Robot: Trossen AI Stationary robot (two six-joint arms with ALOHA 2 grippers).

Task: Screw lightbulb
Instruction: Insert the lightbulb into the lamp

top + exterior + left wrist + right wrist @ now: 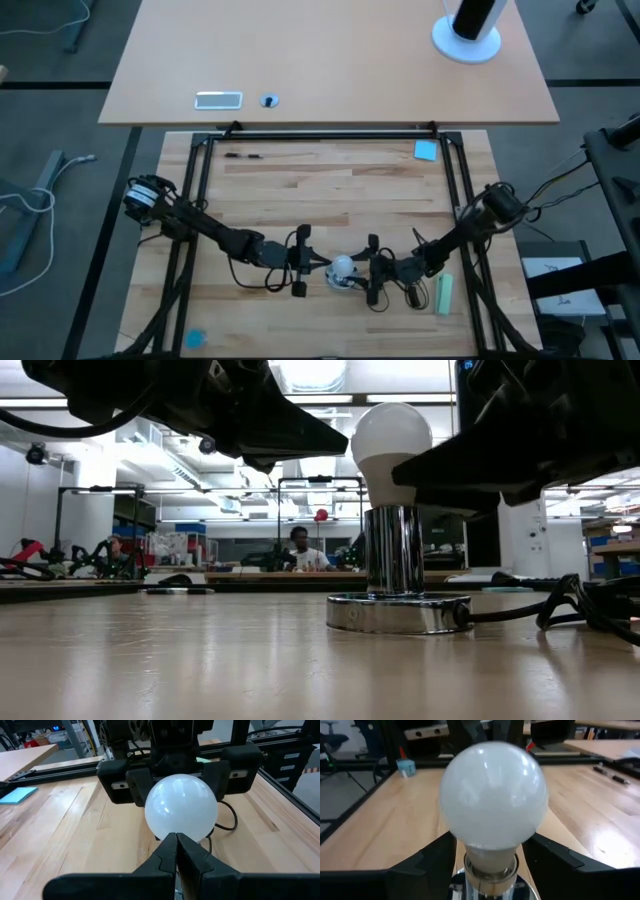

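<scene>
The white frosted lightbulb [390,435] stands upright with its base in the chrome socket [393,560], whose round foot [400,614] rests on the wooden table. My left gripper [176,840] is shut, and its tips are at the bulb's left side, seen in the low view too [340,442]. My right gripper [490,870] is open and comes level from the table's right. Its two fingers [432,860] stand on either side of the bulb's neck [490,852]. From above, both grippers meet at the bulb [343,267]. My left gripper's shut fingertips [172,845] point level from the table's left at the bulb's lower glass [165,827]; I cannot tell whether they touch it. My right gripper's fingers lie close beside the neck, and I cannot tell whether either one touches it.
The socket's black cord [560,610] trails toward the table's right. A pale green block [445,293] lies near the right gripper, a blue note [427,150] at the far right and pens [243,155] at the far left. Black frame rails [200,180] border the table.
</scene>
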